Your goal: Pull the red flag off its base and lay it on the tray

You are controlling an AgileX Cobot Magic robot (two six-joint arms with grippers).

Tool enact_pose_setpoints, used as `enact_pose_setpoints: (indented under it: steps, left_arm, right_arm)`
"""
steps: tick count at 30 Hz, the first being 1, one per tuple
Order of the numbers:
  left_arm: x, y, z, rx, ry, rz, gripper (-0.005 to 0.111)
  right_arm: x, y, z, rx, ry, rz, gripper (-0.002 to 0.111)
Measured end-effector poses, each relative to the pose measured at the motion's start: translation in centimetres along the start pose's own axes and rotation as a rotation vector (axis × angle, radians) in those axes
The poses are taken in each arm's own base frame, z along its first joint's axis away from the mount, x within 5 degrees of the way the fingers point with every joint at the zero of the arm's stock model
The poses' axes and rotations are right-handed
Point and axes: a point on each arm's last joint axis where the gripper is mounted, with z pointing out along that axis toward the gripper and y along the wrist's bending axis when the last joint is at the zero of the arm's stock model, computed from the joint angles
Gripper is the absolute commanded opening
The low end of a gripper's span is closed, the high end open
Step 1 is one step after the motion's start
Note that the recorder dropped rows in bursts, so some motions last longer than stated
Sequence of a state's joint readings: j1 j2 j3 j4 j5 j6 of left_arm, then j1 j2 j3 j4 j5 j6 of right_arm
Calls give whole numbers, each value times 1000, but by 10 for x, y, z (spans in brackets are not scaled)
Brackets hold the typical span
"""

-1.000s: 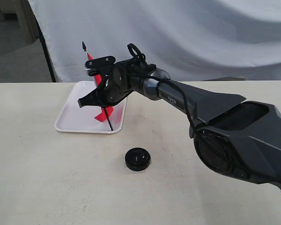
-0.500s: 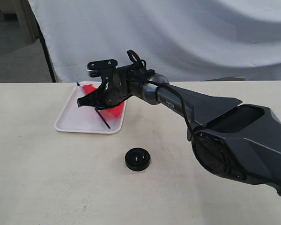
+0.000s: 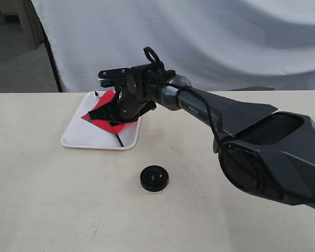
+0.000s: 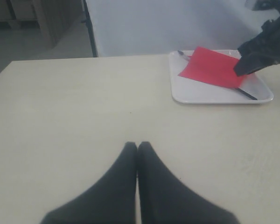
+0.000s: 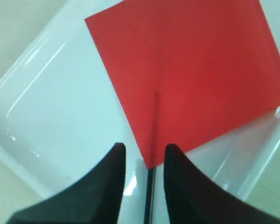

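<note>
On the pale bench (image 3: 68, 199) the red flag (image 3: 101, 111) lies flat on the tray (image 3: 79, 137). The right pincer (image 5: 144, 148), slightly spread, straddles its stick; best to lift straight up, clear of the cloth. The left pincer (image 4: 137, 145) is pressed together.

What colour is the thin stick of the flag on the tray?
Black; the stick shows best in the right wrist view.

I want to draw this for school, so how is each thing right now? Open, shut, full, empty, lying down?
red flag: off its base, lying flat in the tray, cloth spread out.
base: empty, sitting on the table, apart from the tray.
tray: holds the flag.
right pincer: open, jaws either side of the flag's stick.
left pincer: shut, holding nothing.
</note>
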State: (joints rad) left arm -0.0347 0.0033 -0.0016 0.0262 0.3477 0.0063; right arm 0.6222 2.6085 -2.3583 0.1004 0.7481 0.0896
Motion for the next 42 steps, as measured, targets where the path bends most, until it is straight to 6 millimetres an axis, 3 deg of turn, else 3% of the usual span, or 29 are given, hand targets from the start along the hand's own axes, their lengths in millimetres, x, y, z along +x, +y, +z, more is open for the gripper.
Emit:
enact_pose_setpoints:
  steps: [8, 14, 27, 37, 42]
  left_arm:
    - [0, 0, 0, 0, 0, 0, 0]
    - [0, 0, 0, 0, 0, 0, 0]
    - [0, 0, 0, 0, 0, 0, 0]
    - [0, 0, 0, 0, 0, 0, 0]
    - [0, 0, 0, 0, 0, 0, 0]
  right_arm:
    - [-18, 8, -51, -3, 48, -8, 26]
    - [-17, 8, -74, 19, 154, -22, 0]
    - [-15, 9, -115, 49, 258, -85, -1]
    - [24, -1, -148, 62, 251, -76, -1]
    - [50, -19, -171, 80, 195, -20, -1]
